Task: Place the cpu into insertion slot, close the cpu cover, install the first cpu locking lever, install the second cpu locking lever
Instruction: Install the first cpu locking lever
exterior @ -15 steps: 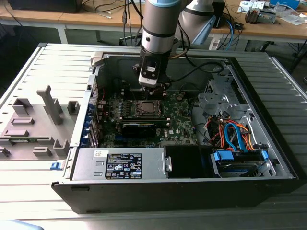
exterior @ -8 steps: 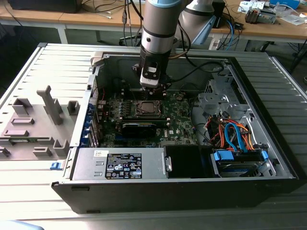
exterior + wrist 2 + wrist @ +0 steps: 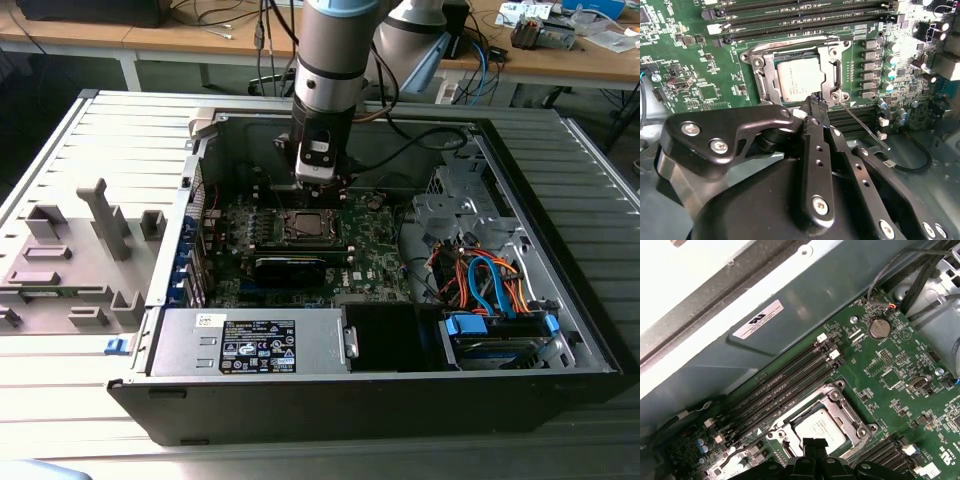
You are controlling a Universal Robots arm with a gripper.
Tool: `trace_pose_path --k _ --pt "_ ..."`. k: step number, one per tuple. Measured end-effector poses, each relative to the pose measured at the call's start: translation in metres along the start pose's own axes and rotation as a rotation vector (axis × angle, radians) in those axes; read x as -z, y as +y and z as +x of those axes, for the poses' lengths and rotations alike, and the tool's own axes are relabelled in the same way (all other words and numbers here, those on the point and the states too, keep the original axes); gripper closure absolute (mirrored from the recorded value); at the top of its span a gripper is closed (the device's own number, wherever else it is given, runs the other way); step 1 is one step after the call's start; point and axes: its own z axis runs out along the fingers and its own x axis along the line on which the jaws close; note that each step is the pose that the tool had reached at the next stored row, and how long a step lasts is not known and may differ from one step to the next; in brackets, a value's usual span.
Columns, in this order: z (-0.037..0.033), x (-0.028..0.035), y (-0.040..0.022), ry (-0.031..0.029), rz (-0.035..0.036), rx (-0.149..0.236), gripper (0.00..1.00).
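Your gripper [image 3: 816,101] has its fingertips pinched together with nothing between them, its tip just at one corner of the cpu cover [image 3: 836,67]. That cover lies flat over the cpu [image 3: 799,80], seated in the insertion slot [image 3: 756,64] on the green board [image 3: 685,55]. A thin wire lever [image 3: 862,125] juts out free beside that corner.

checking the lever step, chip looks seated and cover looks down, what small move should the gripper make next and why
Probably a small shift of the gripper across onto the thin lever. The chip sits under the flat-lying cover, the gripper's tip is at the cover's corner, and the lever beside it juts out away from the cover, apparently unlatched.
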Motion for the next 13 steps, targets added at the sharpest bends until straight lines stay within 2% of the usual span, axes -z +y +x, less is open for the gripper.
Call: trace_pose_path --k 3,13 --pt "0.0000 0.0000 -0.0001 0.0007 0.0014 0.022 0.89" --pt "-0.0003 0.0000 -0.0004 0.0033 0.0017 0.059 0.89"
